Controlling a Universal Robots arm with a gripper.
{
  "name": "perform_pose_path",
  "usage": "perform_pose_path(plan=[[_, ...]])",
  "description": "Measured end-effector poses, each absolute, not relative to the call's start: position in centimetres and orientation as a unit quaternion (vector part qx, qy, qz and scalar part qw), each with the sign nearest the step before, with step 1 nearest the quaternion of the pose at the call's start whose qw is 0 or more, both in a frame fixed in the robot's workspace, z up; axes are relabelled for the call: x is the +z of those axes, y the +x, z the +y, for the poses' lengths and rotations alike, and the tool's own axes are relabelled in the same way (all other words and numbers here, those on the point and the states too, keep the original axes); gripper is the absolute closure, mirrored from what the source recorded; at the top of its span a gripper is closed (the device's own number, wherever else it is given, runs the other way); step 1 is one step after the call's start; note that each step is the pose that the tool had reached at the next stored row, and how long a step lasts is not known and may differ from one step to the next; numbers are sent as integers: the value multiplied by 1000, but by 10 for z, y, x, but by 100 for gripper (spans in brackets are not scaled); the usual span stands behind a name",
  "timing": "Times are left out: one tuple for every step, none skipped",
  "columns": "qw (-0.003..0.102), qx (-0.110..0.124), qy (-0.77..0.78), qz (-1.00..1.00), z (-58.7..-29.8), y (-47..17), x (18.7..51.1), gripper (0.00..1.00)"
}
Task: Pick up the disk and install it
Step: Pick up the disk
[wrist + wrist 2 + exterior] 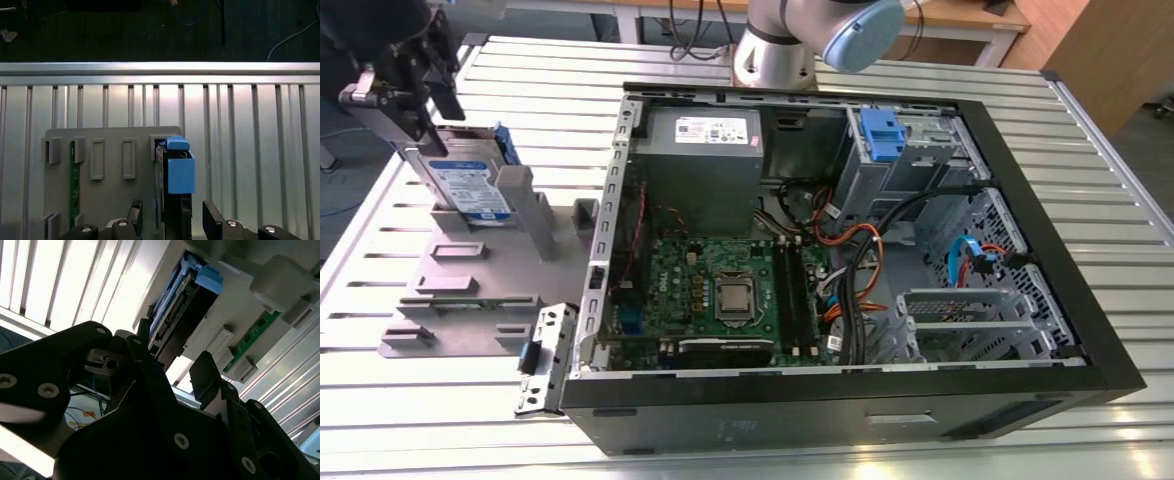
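now gripper (171,205) jaws apart, straddling disk (180,172) standing upright in grey stand (112,200).

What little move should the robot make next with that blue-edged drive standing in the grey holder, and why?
Probably close the tool on the disk. In the first wrist view its fingers stand apart on either side of the disk, which is upright in the grey stand, with gaps showing, so nothing is gripped yet.
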State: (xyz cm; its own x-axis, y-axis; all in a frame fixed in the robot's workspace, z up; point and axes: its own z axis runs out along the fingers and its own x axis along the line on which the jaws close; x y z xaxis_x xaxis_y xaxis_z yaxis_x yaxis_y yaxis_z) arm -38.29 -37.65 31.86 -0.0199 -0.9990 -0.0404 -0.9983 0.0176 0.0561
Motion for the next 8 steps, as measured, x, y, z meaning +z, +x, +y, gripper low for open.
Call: perform_pose_path(plan=[[5, -35, 702, -711, -377, -383, 318, 41], [4, -36, 704, -709, -377, -383, 317, 41], [3, -37, 706, -707, -377, -383, 317, 41], [2, -37, 707, -706, -377, -383, 316, 41], [2, -37, 709, -704, -377, -383, 315, 41], [2, -38, 710, -703, -377, -383, 314, 41], [2, -38, 711, -702, -377, -383, 313, 41], [1, -38, 712, -701, -377, -383, 311, 41]])
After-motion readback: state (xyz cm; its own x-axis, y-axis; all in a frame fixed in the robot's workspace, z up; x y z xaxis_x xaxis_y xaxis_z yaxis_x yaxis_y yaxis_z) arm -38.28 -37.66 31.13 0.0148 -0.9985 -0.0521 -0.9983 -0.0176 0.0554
